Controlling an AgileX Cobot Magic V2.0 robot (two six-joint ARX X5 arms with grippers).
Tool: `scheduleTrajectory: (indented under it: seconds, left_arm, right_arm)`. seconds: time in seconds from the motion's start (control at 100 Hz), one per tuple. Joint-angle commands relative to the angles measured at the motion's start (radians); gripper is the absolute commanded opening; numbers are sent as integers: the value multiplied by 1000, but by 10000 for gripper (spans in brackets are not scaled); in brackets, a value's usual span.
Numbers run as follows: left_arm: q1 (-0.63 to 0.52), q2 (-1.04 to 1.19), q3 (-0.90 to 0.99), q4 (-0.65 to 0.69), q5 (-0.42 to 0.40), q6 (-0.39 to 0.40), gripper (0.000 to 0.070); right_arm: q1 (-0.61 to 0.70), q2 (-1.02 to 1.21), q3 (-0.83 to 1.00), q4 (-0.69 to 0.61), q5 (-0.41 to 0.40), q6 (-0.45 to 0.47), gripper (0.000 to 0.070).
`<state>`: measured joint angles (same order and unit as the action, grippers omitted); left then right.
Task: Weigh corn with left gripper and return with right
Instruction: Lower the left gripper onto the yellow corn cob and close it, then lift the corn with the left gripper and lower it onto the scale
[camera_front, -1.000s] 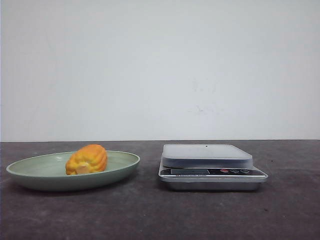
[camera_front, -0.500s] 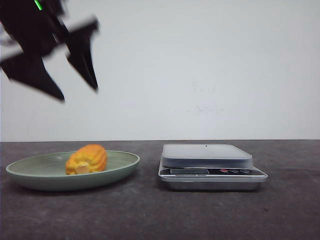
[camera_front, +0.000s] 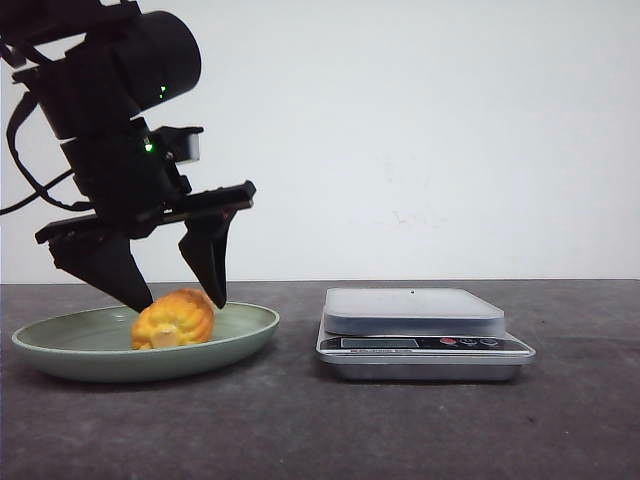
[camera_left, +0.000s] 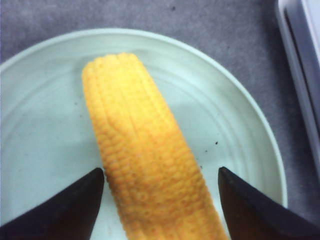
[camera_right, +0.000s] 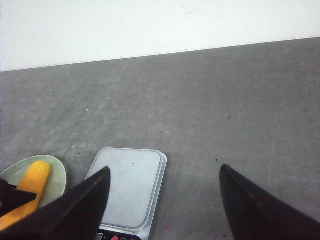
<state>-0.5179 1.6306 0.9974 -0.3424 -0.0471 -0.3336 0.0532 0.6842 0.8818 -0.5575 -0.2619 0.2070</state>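
The left gripper (camera_front: 180, 300) straddles the corn (camera_front: 174, 318) on the plate (camera_front: 60, 345), fingers (camera_left: 65, 212) wide apart, gripping nothing. The right gripper (camera_right: 162, 210) gapes empty off to the side.

Dark grey counter (camera_front: 300, 430), matte, speckled. Pale green plate (camera_front: 60, 352) rests on it at 9 o'clock. Digital scale (camera_front: 420, 345) sits on it at 3 o'clock, near the plate, not touching.
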Motion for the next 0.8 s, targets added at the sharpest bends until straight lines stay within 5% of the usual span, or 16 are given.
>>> scheduleTrajectory:
  seconds: [0.0,0.07,0.13,0.54,0.79]
  left_arm:
    - [-11,19,11,2,-6,-19,292]
    - [-15,19,11,2,-6,-18,99]
    - [-15,19,11,2,-6,-18,1]
    - [-29,-169,42,-45,22,9,3]
    - [-142,-151,256,-90,73,4,4]
  right_arm:
    - [3,7,20,8,0,-10,431]
    - [3,7,20,6,0,-10,431]
    - [3,7,20,6,0,-11,431]
    - [3,7,20,3,0,-17,431]
    - [3,7,20,3,0,-16,431]
